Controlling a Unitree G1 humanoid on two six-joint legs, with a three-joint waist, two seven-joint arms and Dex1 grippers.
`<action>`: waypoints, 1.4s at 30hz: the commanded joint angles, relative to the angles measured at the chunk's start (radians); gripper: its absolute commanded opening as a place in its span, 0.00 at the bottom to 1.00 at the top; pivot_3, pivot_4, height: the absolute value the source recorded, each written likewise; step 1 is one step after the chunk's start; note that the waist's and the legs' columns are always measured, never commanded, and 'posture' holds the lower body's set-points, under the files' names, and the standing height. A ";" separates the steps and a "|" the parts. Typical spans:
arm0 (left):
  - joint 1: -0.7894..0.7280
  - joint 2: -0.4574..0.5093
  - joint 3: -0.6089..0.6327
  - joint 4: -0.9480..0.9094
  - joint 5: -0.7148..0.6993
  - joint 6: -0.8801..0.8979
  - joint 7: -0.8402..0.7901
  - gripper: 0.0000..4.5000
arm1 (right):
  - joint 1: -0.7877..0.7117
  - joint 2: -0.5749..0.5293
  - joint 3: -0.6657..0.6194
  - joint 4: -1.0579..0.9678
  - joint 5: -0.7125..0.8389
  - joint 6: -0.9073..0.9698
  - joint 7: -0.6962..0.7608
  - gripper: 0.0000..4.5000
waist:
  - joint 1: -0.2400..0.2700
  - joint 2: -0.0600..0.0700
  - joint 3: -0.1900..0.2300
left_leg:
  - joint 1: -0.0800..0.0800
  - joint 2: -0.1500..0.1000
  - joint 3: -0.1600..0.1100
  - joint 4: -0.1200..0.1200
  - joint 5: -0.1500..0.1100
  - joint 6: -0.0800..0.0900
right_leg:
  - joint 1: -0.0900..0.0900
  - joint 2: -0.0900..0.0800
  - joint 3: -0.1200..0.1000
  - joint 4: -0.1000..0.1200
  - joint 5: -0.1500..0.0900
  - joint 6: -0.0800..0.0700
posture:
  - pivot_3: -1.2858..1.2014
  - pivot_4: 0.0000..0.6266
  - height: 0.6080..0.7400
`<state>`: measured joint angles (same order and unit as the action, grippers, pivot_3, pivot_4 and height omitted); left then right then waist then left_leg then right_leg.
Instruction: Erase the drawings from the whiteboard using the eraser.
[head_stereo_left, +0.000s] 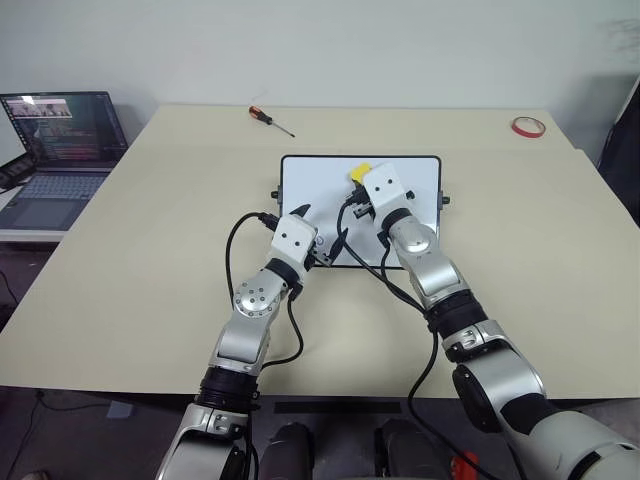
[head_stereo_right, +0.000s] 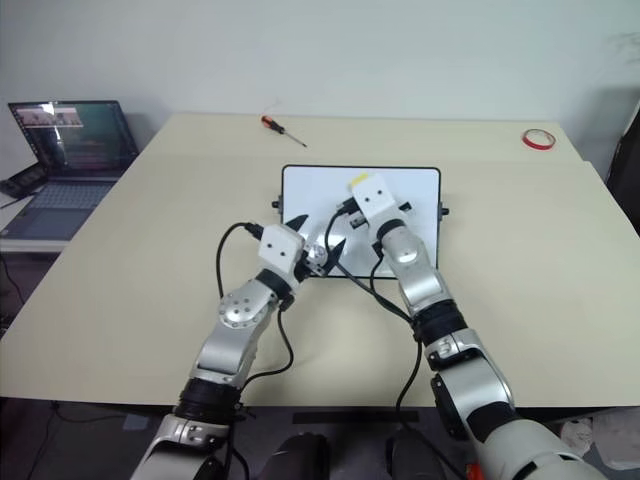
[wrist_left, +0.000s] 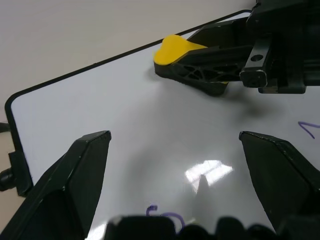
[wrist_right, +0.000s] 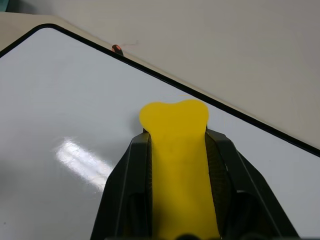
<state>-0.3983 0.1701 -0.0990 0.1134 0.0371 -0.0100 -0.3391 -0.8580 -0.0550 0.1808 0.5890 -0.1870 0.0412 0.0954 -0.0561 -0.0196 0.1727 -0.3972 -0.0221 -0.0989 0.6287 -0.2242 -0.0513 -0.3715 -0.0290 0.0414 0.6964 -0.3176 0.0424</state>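
Observation:
The whiteboard (head_stereo_left: 312, 186) stands tilted in the middle of the table, black-framed. My right gripper (head_stereo_left: 357, 181) hovers over its far edge, shut on the eraser (wrist_right: 174, 119), whose yellow end sticks out past the fingertips just above the white surface. The eraser (wrist_left: 176, 49) also appears in the left wrist view. My left gripper (wrist_left: 175, 160) is open over the board's near left part, with nothing between its fingers. Two small purple drawings show on the board, one squiggle (wrist_left: 165, 214) close under the left gripper and one stroke (wrist_left: 309, 128) further to the side.
An orange-handled screwdriver (head_stereo_left: 270, 119) lies on the far part of the table. A red tape ring (head_stereo_left: 528, 126) sits at the far right corner. An open laptop (head_stereo_left: 65, 150) stands on a lower surface to the left.

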 joint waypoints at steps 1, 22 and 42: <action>0.003 0.000 0.005 -0.048 -0.012 -0.012 0.003 1.00 | 0.025 0.007 0.048 -0.020 -0.019 -0.003 0.062 0.25 | -0.002 0.000 0.000 | 0.000 0.000 0.000 0.000 0.000 0.000 | 0.000 0.000 0.000 0.000 0.000 0.000 | 0.52 0.24 1.00; 0.199 0.115 0.006 -0.309 -0.169 0.041 -0.198 1.00 | 0.207 -0.149 -0.084 -0.437 0.142 0.121 0.231 0.25 | 0.021 0.000 0.001 | -0.003 0.000 -0.001 -0.002 0.000 0.000 | -0.001 -0.001 -0.001 -0.006 0.000 0.000 | 0.52 0.24 1.00; 0.461 0.174 0.008 -0.364 -0.264 -0.039 -0.317 1.00 | 1.082 -0.347 -0.358 -1.395 0.356 0.426 0.325 0.25 | 0.027 0.000 0.003 | -0.003 0.001 -0.003 -0.007 -0.001 0.000 | 0.003 -0.006 -0.001 -0.016 -0.004 0.004 | 0.52 0.24 1.00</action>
<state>0.0679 0.3478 -0.1024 -0.2529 -0.2283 -0.0153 -0.6613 0.2264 -0.4091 -0.1486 -0.7618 0.1510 0.4759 0.4416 -0.0295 -0.0196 0.1755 -0.4000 -0.0214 -0.1018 0.6222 -0.2251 -0.0509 -0.3684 -0.0349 0.0404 0.6800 -0.3211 0.0466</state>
